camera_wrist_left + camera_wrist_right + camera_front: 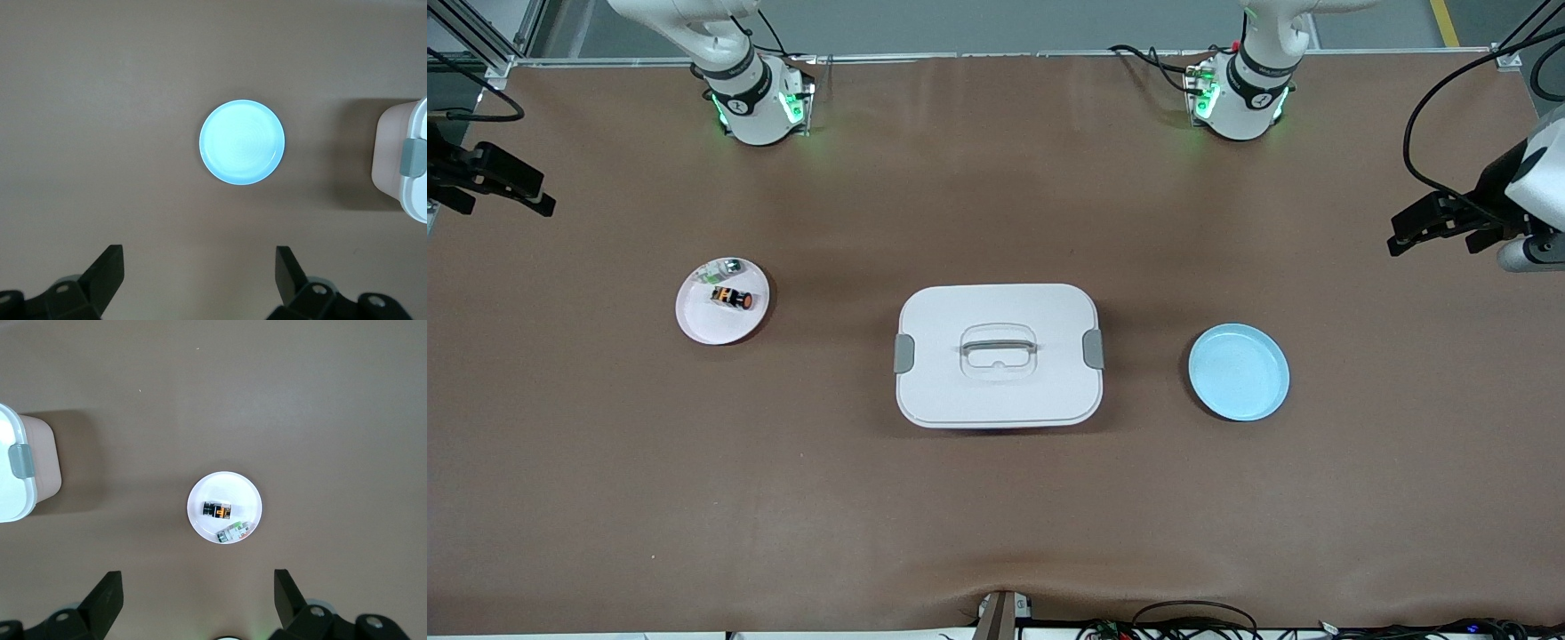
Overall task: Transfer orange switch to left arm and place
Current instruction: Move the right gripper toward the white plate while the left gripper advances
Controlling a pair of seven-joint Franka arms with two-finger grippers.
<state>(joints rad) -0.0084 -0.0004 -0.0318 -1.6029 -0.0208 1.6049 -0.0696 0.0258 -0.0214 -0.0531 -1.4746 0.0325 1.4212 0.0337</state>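
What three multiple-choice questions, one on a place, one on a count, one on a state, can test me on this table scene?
1. Where does the orange switch lie?
A. on the pink plate
B. on the blue plate
C. on the box

2. How many plates are on the table?
A. one
B. two
C. three

3. How is the right gripper?
A. shut on the switch
B. open, holding nothing
C. shut on a plate

Answers:
1 A, it rests there beside a green part.
2 B, one pink, one blue.
3 B, its fingers stand wide apart above the pink plate.
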